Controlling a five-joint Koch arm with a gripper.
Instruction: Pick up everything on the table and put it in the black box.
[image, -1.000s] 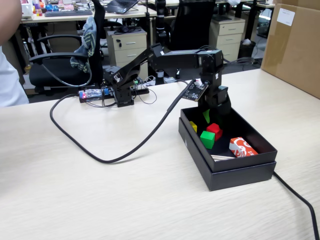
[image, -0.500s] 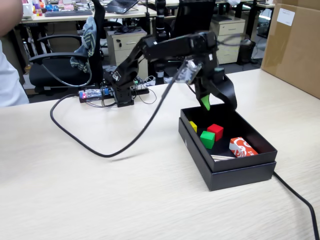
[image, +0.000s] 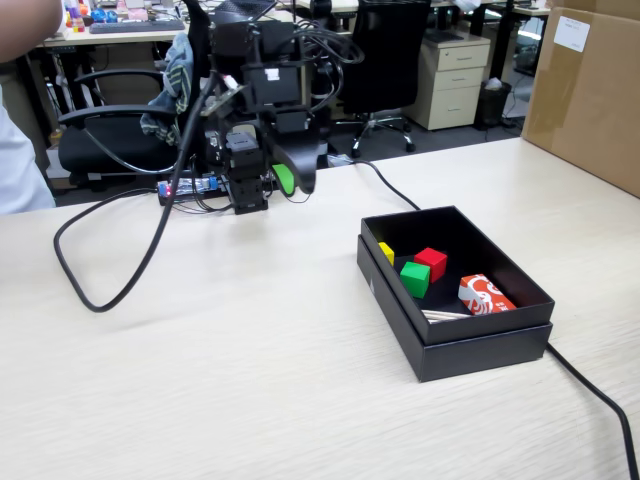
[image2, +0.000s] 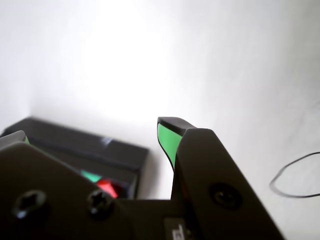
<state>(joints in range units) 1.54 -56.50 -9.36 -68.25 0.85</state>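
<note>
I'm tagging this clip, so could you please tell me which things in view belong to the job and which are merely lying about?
Part of the job:
- red cube, lying in the box
- black box
- table
- gripper, open and empty
- green cube in the box
- yellow block in the box
- red-and-white packet in the box

Just lying about:
- brown carton
- office chair

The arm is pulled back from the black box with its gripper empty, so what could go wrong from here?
1. The thick black cable loops across the table beside the arm; another swing could drag it into the black box.
2. The red cube lies in the box touching the green cube, so reaching in again could knock them about.
3. The gripper is open with nothing in it; any further grasp at the bare table would be wasted.
</note>
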